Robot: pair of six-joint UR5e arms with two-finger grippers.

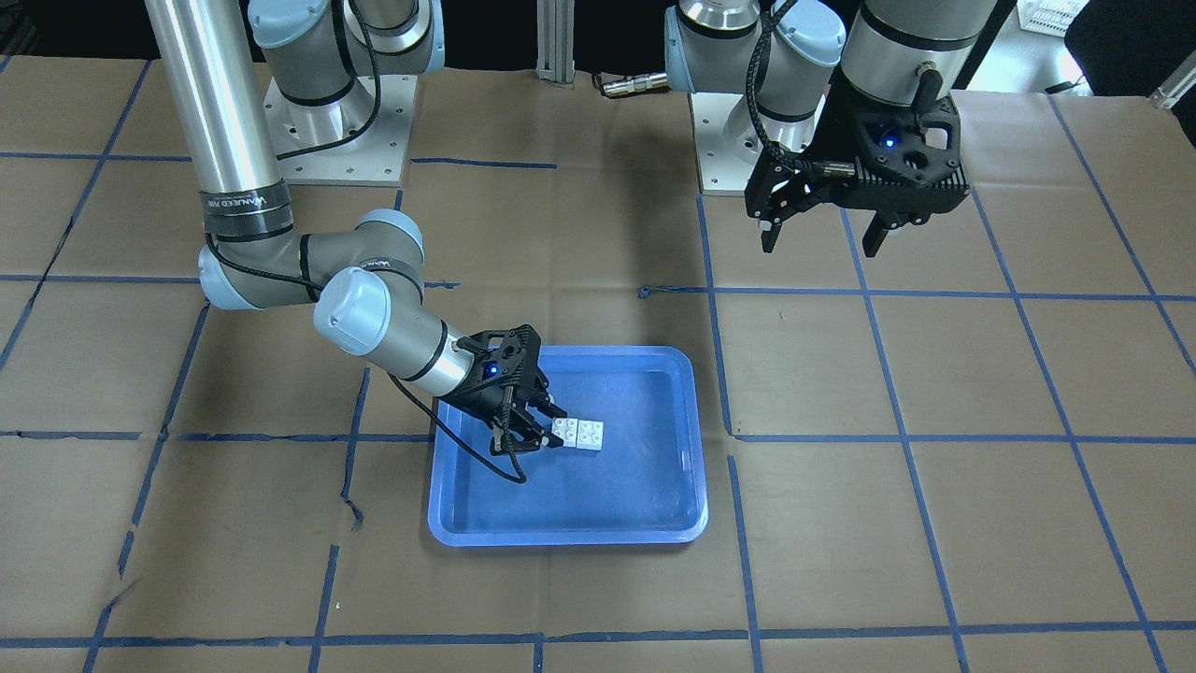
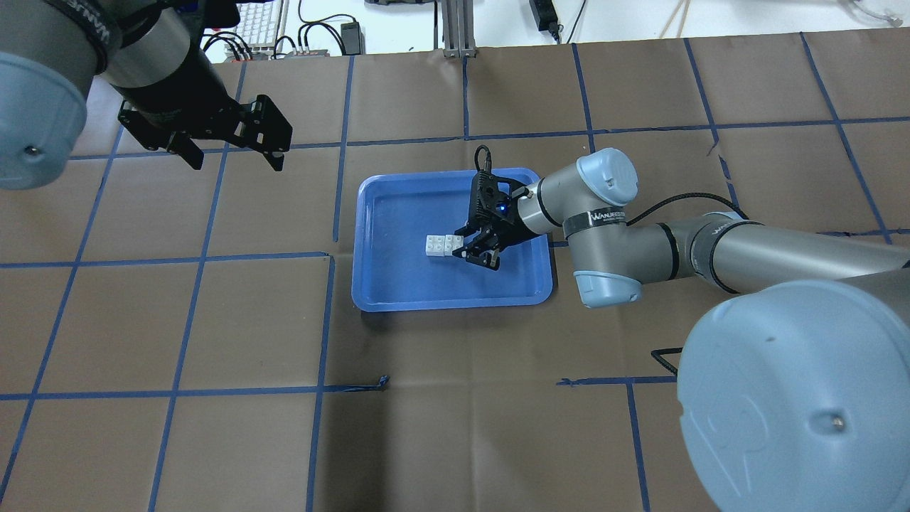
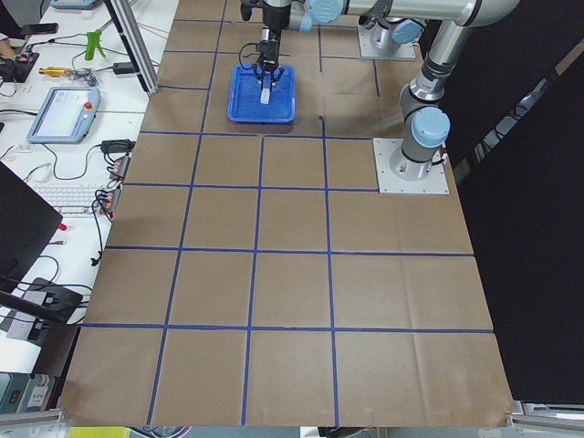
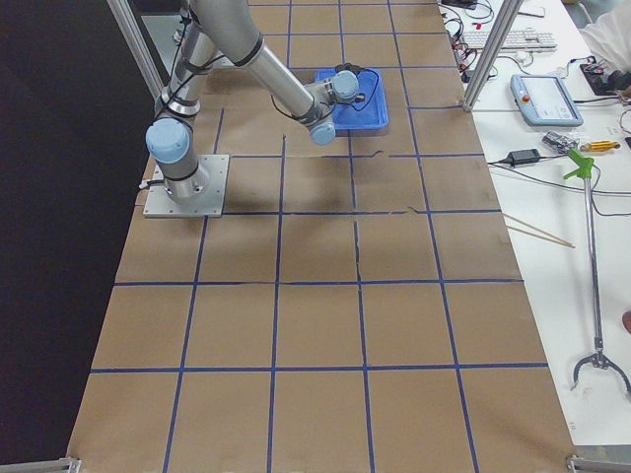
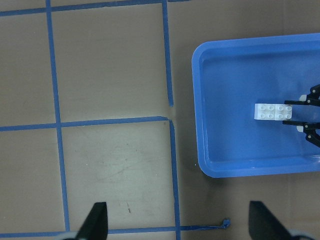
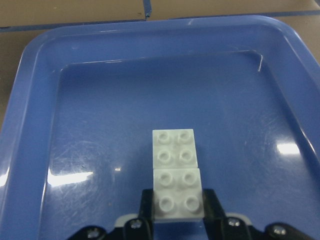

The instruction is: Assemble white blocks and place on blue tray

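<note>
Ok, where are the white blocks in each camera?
Front-facing: white blocks, just below centre.
Overhead: centre.
Left side: top, tiny.
Right side: cannot make them out.
Left wrist: right side.
Right wrist: bottom centre.
Shared landmark: blue tray, beneath them.

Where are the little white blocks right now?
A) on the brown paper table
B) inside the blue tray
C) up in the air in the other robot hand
B: the joined white plastic blocks lie on the floor of the shallow blue plastic tray, with the right hand closed around one end.
</note>
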